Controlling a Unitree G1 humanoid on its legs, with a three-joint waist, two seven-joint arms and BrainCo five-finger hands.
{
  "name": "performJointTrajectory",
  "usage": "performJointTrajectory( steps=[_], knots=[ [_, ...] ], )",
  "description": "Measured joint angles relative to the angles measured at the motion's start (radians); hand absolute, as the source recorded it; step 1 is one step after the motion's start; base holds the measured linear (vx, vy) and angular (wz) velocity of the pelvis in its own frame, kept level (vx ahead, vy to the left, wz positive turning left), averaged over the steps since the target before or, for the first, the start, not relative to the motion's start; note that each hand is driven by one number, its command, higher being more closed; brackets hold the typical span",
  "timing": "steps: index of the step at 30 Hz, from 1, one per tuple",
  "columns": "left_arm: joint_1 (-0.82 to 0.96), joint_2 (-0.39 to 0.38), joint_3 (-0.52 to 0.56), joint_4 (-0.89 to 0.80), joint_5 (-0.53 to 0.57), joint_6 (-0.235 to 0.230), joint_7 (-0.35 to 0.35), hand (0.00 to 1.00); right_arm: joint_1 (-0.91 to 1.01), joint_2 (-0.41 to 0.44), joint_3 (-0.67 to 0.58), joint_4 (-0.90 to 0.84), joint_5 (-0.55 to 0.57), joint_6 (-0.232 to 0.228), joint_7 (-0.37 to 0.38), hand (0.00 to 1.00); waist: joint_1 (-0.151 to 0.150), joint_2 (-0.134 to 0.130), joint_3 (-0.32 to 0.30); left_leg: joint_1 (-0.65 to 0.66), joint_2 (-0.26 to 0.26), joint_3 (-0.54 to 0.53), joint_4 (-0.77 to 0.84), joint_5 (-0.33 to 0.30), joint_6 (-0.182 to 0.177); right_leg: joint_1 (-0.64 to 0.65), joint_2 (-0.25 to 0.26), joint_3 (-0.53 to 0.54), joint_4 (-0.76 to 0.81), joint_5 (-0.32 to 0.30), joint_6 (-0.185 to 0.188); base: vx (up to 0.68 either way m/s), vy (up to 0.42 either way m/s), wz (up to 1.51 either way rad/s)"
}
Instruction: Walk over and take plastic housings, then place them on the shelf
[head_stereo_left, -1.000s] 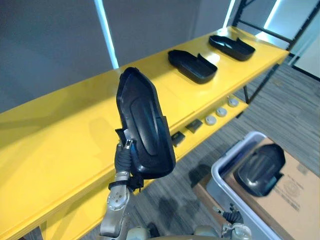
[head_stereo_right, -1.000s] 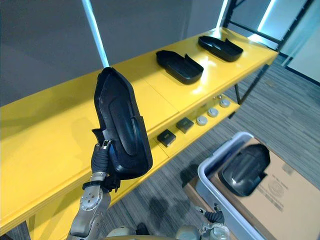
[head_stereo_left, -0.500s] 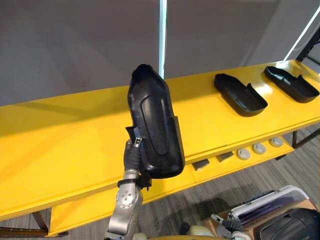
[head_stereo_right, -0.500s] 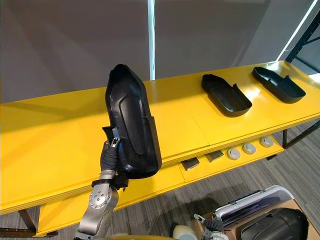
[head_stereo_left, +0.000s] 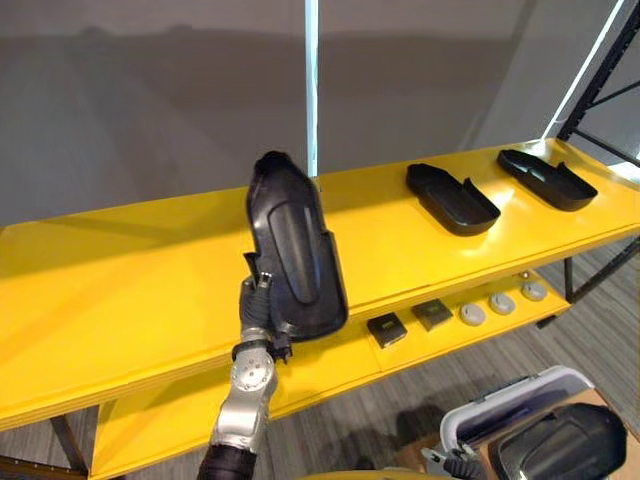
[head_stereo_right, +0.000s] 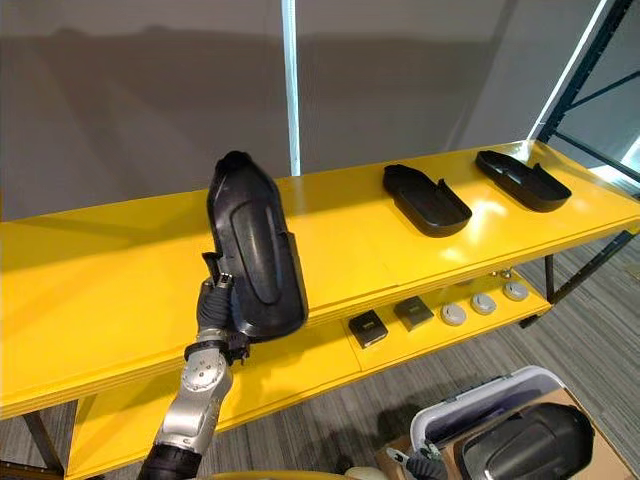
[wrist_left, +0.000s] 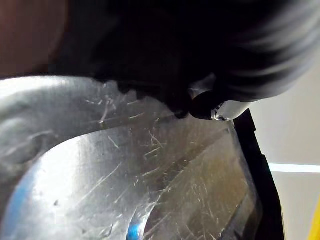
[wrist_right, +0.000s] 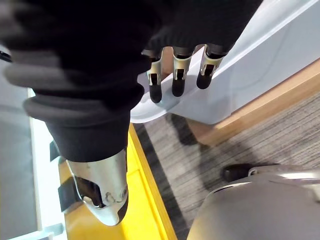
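- Your left hand (head_stereo_left: 257, 301) is raised on an upright forearm in front of the yellow shelf (head_stereo_left: 120, 270). It holds the held housing (head_stereo_left: 295, 245) on end, with the narrow tip up.
- From the head you see the hand's dark cover and its metal-tipped thumb at the shell's lower left edge. The left wrist view shows a dark-tipped finger (wrist_left: 212, 106) clamped against the shell's scratched, glossy surface.
- The held housing is a long black plastic shell with a raised oval panel, and it hangs just above the top board.
- On the lower tier (head_stereo_left: 310, 370) lie two small black squares (head_stereo_left: 385, 328) and, right of them, three grey round discs (head_stereo_left: 501, 303).
- Further right on the top board, the nearer housing (head_stereo_left: 452, 198) and the farther housing (head_stereo_left: 546, 178) lie with the hollow side up, apart from each other.
- Low on the right, a pale bin (head_stereo_left: 500, 400) stands beside another dark housing (head_stereo_left: 560, 450).
- Your right hand (wrist_right: 177, 75) hangs by the bin's wall, and its wrist view shows the fingers loose, side by side and empty.
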Motion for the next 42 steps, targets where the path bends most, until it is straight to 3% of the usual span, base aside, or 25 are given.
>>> performJointTrajectory(
  steps=[11, 12, 19, 35, 42],
  knots=[
    [-0.175, 0.062, 0.095, 0.201, 0.021, 0.06, 0.028, 1.0, 0.01, -0.002, 0.001, 0.005, -0.02, 0.016, 0.029, 0.0, -0.021, -0.001, 0.001, -0.01, 0.004, 0.001, -0.045, 0.015, -0.007, -0.023, 0.012, 0.001, -0.024, 0.004, 0.004, 0.03, 0.001, -0.01],
    [-0.186, 0.078, 0.104, 0.201, 0.038, 0.06, 0.029, 0.0, 0.003, -0.002, 0.002, 0.005, -0.021, 0.016, 0.033, 0.0, -0.028, 0.0, 0.002, -0.012, 0.004, 0.0, -0.046, 0.019, -0.003, -0.029, 0.013, 0.0, -0.023, 0.011, -0.007, 0.1, 0.012, 0.0],
    [-0.246, 0.092, 0.15, 0.237, 0.04, 0.086, 0.03, 0.0, -0.003, -0.004, 0.008, 0.005, -0.039, 0.016, 0.039, 0.0, -0.03, -0.001, 0.002, 0.0, 0.001, 0.003, -0.046, 0.022, -0.001, -0.023, 0.012, 0.008, -0.024, 0.012, -0.009, 0.05, 0.021, -0.03],
    [-0.245, 0.086, 0.153, 0.23, 0.034, 0.087, 0.059, 0.0, -0.006, -0.011, 0.04, 0.005, -0.041, 0.015, 0.04, 0.0, -0.035, -0.01, 0.006, -0.004, 0.002, -0.001, -0.048, 0.015, -0.001, -0.008, 0.012, 0.012, -0.051, 0.023, -0.008, -0.07, -0.006, -0.01],
    [-0.192, 0.051, 0.15, -0.049, 0.114, 0.077, 0.097, 0.0, -0.006, -0.011, 0.039, 0.005, -0.04, 0.015, 0.039, 0.0, -0.033, -0.007, 0.008, 0.006, -0.002, -0.015, -0.05, 0.027, 0.004, 0.006, 0.009, -0.002, -0.05, 0.029, -0.005, 0.02, 0.018, 0.04]
  ],
)
